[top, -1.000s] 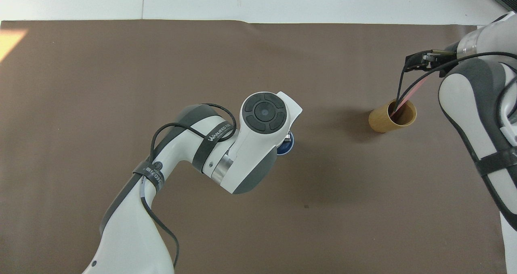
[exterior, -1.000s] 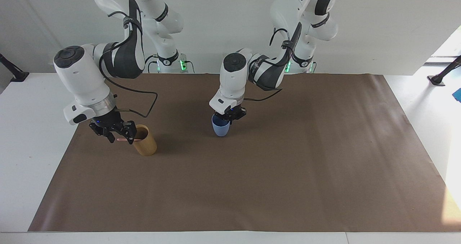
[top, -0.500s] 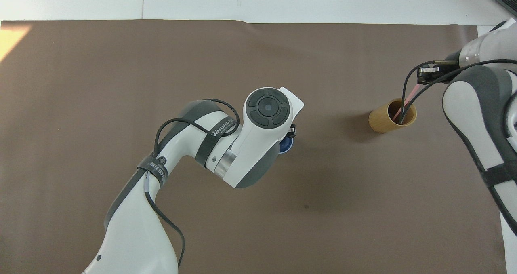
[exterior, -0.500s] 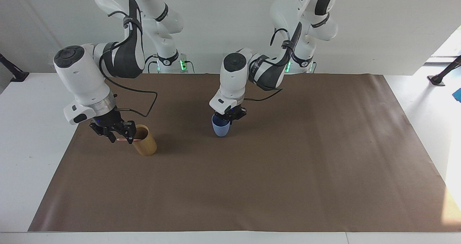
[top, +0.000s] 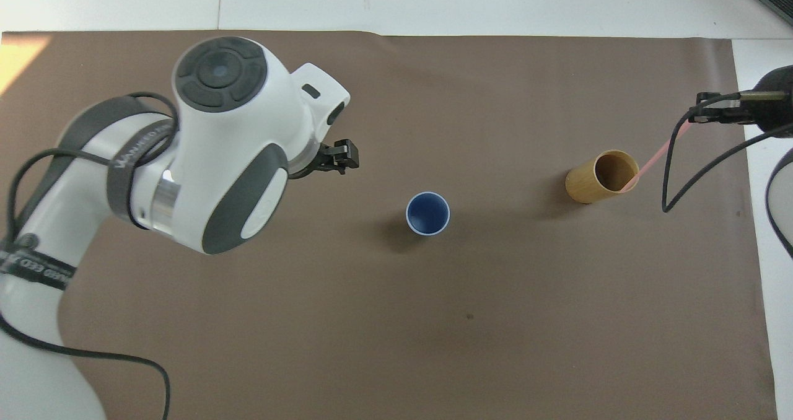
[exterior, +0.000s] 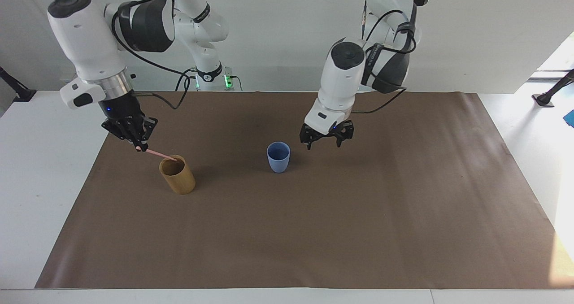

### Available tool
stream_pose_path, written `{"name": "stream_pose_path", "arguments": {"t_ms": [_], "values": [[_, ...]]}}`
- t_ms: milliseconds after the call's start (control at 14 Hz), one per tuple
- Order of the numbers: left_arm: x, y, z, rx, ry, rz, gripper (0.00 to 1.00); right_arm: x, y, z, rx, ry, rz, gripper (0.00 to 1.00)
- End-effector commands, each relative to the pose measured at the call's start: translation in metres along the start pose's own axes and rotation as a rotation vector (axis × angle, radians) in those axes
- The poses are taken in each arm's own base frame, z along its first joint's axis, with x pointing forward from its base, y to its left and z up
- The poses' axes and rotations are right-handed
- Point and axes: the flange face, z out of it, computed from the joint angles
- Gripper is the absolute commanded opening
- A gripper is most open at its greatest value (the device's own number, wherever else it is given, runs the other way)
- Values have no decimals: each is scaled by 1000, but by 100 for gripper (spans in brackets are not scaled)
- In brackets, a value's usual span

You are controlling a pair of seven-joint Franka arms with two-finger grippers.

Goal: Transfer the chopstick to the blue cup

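a robotics lab bench

two white robot arms (exterior: 89, 48) bolted at a white table (exterior: 36, 169), a brown mat (exterior: 314, 232) spread flat, bare white wall (exterior: 471, 26), cables trailing: lab staging, not a home.

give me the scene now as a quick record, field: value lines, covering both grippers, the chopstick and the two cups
right gripper: raised beside the tan cup, shut on the chopstick
chopstick: tilted, lower end at the tan cup's rim, upper end in the right gripper
tan cup: upright on the brown mat, toward the right arm's end
blue cup: upright near the mat's middle, nothing in it, no longer held
left gripper: fingers open, in the air beside the blue cup, holding nothing
brown mat: covers the table
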Motion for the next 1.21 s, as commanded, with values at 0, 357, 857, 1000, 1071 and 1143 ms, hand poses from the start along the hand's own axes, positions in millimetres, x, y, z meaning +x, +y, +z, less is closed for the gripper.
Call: {"name": "stream_pose_path", "arguments": {"t_ms": [0, 357, 857, 1000, 1071, 1143], "values": [[-2, -70, -18, 1, -7, 54, 100, -10, -27, -15, 38, 25, -55, 0], [8, -175, -41, 7, -54, 151, 100, -22, -118, -22, 122, 145, -157, 0], [11, -276, -62, -1, -50, 253, 100, -76, -248, -17, 116, 233, -326, 0], [2, -277, -86, 12, -13, 271, 100, -91, -271, -8, 129, 247, -334, 0], [-3, -277, -100, 14, 9, 272, 100, -95, -281, -7, 128, 251, -337, 0], [-10, -275, -117, 16, 9, 274, 100, -99, -289, -5, 121, 251, -340, 0]]}}
